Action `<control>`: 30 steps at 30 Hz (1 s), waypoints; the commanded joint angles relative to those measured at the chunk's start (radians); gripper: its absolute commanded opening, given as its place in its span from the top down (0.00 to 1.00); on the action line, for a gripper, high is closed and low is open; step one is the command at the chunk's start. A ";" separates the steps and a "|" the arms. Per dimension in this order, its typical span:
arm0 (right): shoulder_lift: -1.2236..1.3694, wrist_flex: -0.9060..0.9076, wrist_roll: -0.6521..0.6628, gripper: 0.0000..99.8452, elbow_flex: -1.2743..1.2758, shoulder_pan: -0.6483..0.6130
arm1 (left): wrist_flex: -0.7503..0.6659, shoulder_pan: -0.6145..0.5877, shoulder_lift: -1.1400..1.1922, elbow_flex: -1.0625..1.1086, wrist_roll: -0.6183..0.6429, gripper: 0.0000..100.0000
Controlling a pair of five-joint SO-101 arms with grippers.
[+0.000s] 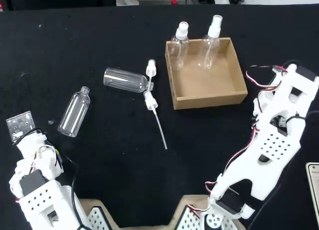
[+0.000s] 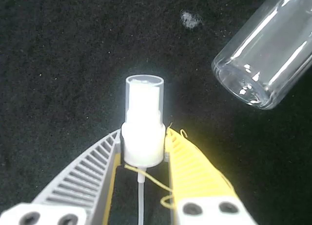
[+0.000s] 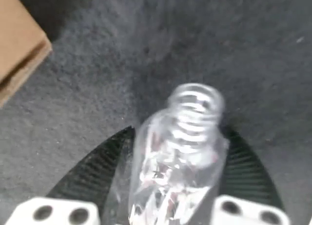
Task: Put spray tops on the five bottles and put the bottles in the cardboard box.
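In the left wrist view my left gripper is shut on a white spray top, cap pointing away and its thin tube trailing back between the fingers. The base of a clear bottle lies just beyond it. My right gripper is open around a clear open bottle, with its threaded neck pointing out. From above, the cardboard box holds two capped bottles standing at its far wall. Two open bottles lie on the table, with two loose spray tops beside the nearer-to-box one.
The left arm sits at the near left corner, next to a small metal plate. The right arm stretches along the right side just past the box. A corner of the box shows beside the bottle between the right fingers. The table is black cloth.
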 commanded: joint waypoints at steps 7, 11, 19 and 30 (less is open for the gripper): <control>-0.013 0.020 0.043 0.77 -0.150 -0.009 | -0.011 0.004 -0.011 -0.005 0.005 0.93; -0.012 0.021 0.060 0.77 -0.148 -0.009 | -0.011 0.004 -0.011 -0.005 0.005 0.93; -0.012 0.034 0.061 0.69 -0.148 -0.012 | -0.011 0.004 -0.011 -0.005 0.005 0.93; -0.008 0.025 0.063 0.68 -0.148 -0.008 | -0.011 0.004 -0.011 -0.005 0.005 0.93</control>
